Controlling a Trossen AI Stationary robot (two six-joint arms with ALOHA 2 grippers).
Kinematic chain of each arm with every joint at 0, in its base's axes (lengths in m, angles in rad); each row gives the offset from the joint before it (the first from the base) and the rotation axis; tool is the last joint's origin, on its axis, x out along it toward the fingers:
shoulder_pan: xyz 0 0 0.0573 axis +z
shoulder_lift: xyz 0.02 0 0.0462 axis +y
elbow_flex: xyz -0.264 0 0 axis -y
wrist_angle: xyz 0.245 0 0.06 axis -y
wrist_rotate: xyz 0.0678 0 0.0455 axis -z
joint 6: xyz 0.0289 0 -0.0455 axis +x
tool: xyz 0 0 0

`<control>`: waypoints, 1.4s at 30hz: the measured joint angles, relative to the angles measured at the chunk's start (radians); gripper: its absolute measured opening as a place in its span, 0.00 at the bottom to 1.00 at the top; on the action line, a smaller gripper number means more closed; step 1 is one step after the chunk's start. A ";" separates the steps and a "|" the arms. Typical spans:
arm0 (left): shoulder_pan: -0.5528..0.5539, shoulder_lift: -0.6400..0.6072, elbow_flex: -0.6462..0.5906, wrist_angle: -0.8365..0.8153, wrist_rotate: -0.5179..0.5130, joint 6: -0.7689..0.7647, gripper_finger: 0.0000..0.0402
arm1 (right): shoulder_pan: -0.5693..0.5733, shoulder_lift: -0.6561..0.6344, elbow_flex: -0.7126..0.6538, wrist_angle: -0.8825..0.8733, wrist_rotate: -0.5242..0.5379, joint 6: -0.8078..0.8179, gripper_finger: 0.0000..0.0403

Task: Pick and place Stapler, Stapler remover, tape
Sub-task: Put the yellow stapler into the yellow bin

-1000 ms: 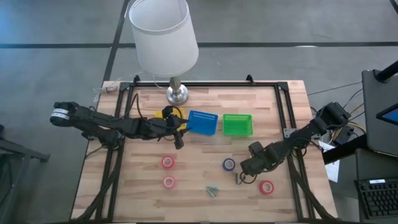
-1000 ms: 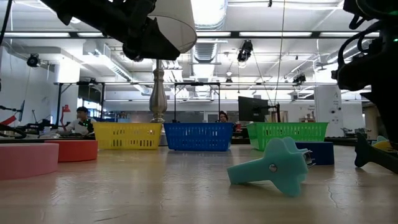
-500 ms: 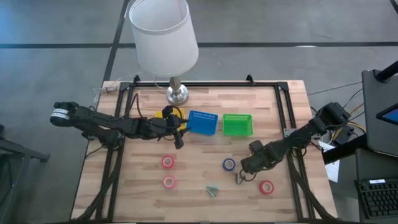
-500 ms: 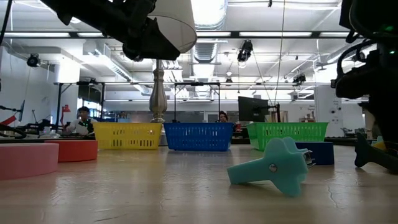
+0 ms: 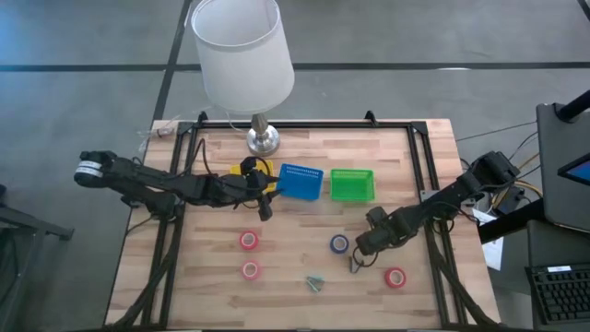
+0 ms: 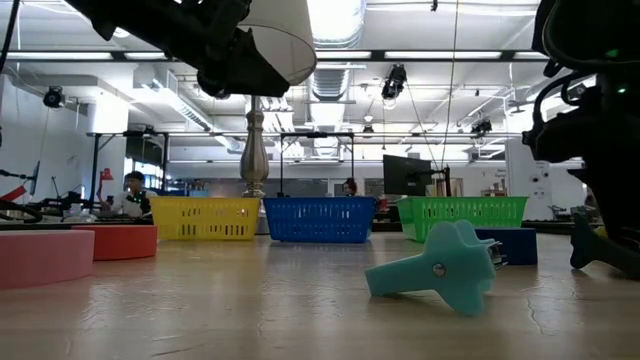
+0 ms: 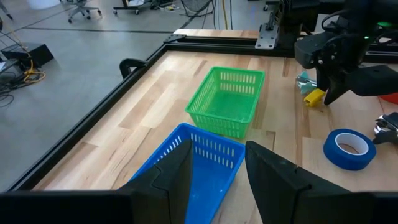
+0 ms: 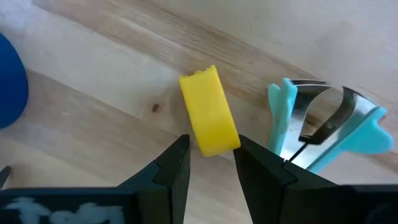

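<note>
A small yellow stapler lies on the table at the near right, with a teal stapler remover beside it. My right gripper points down over the stapler, open, one fingertip on each side of its end. A second teal stapler remover lies near the front edge. Blue tape lies next to my right gripper. Red tape rolls lie flat on the table. My left gripper hangs open and empty above the blue basket. My right gripper comes from above, pointing down, its fingertips on either side of the stapler's end. The stapler lies flat on the table. I cannot tell whether the fingertips touch it.
Yellow, blue and green baskets stand in a row across the table's middle. A lamp with a white shade stands at the far edge on a metal base. A black frame rims the table.
</note>
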 joint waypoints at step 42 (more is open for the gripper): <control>-0.001 0.000 -0.007 0.000 0.018 -0.057 0.38 | -0.042 0.000 -0.002 0.011 -0.016 -0.251 0.16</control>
